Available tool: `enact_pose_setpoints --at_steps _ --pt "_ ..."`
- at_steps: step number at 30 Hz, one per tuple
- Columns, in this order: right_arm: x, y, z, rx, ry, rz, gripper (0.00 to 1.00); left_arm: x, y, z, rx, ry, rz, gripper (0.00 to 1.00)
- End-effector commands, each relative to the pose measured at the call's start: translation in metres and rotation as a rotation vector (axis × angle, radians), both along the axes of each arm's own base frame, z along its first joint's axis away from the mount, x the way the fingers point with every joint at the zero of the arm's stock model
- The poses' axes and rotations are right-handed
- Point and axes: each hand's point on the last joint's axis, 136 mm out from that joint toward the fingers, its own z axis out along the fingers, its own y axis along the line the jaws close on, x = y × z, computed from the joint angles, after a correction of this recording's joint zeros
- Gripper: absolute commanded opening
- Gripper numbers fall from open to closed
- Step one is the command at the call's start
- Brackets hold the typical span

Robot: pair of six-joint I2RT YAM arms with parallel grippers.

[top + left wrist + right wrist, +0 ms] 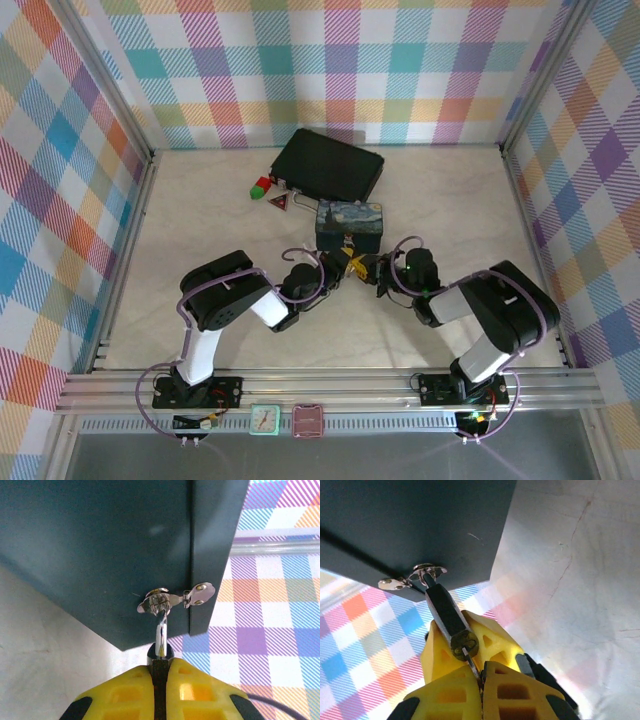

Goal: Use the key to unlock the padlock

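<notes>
**Bench:** Where is the padlock?

**Me:** The padlock (447, 612) hangs from the hasp (165, 600) on the dark side wall of the blue starry tin (350, 222). The tin sits mid-counter (450, 200), in front of the black case (328, 165). The silvery shackle (161, 630) passes through the hasp loop, and the dark body points away from the tin.

**Bench:** Left gripper?

**Me:** The left gripper (160, 666) is pinched narrow on the padlock body. On my left wrist feed the yellow fingers (125, 690) meet around it, with the shackle rising straight out between them.

**Bench:** Right gripper and key?

**Me:** The right gripper (481, 677) is clamped on the key (470, 661). On the right wrist feed the thin grey blade comes out from between the fingertips and meets the brassy keyhole face at the padlock's free end. I cannot tell how deep it sits, or whether the shackle is latched.

**Bench:** And from overhead?

**Me:** Both grippers converge just in front of the tin, almost tip to tip.
</notes>
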Motion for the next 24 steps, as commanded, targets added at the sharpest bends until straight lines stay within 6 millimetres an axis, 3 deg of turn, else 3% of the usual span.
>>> enact_pose_setpoints --at_steps 1,6,10,15,18,24 --pt "0.021 0.04 0.121 0.376 -0.156 0.009 0.0 -0.019 -0.021 0.01 0.0 -0.036 -0.102 0.0" --pt "0.031 0.047 0.152 0.453 -0.188 -0.039 0.0 -0.02 -0.019 0.011 -0.001 -0.037 -0.084 0.0" --pt "0.032 0.053 0.158 0.465 -0.194 -0.021 0.0 -0.021 -0.018 0.011 -0.003 -0.034 -0.082 0.0" --pt "0.027 0.052 0.108 0.356 -0.139 -0.007 0.01 -0.023 -0.014 0.016 0.002 -0.045 -0.075 0.0" --pt "0.024 0.046 0.064 0.203 -0.126 0.01 0.16 -0.024 -0.016 0.013 0.0 -0.035 -0.084 0.0" --pt "0.022 0.035 0.019 -0.017 -0.191 0.038 0.3 -0.024 -0.015 0.003 0.014 -0.016 -0.081 0.0"
